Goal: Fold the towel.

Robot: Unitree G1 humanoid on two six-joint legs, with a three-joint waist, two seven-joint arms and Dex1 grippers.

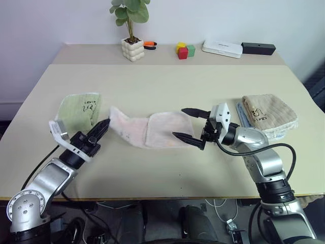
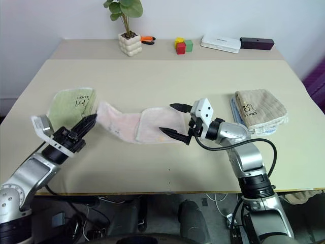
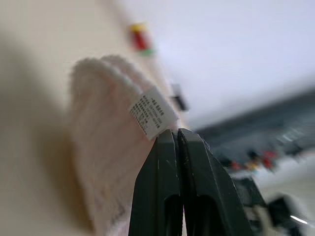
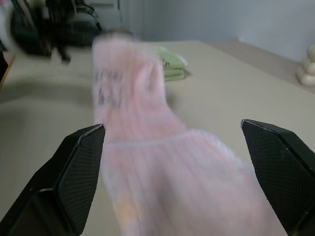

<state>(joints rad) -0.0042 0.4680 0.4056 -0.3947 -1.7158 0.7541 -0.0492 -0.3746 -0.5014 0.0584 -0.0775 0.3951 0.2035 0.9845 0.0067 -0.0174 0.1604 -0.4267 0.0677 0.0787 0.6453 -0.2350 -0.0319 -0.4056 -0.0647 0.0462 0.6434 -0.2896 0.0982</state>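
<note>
Gripping the left end of the pale pink fluffy terry towel (image 1: 147, 129) at its white care label (image 3: 153, 112), the left gripper (image 1: 103, 127) has its two black fingers pressed together on the cloth, lifting that end off the beige table (image 1: 162, 86). To fold well from here, I judge the pinched end should travel high and straight across toward the right end, keeping the corners square so the edges meet. Opposite it, the right gripper (image 1: 189, 125) stands with fingers wide apart over the towel's flat, doubled right part, holding nothing; it looks placed to pin that part down. Just beyond the left gripper lies a light green folded towel (image 1: 80, 110), and a tan folded towel (image 1: 268, 115) sits past the right arm. Farther back, a white bobbled pot (image 1: 133, 50) holds a green leafy plant (image 1: 131, 12); a white box and a black box are also visible at the back right.
</note>
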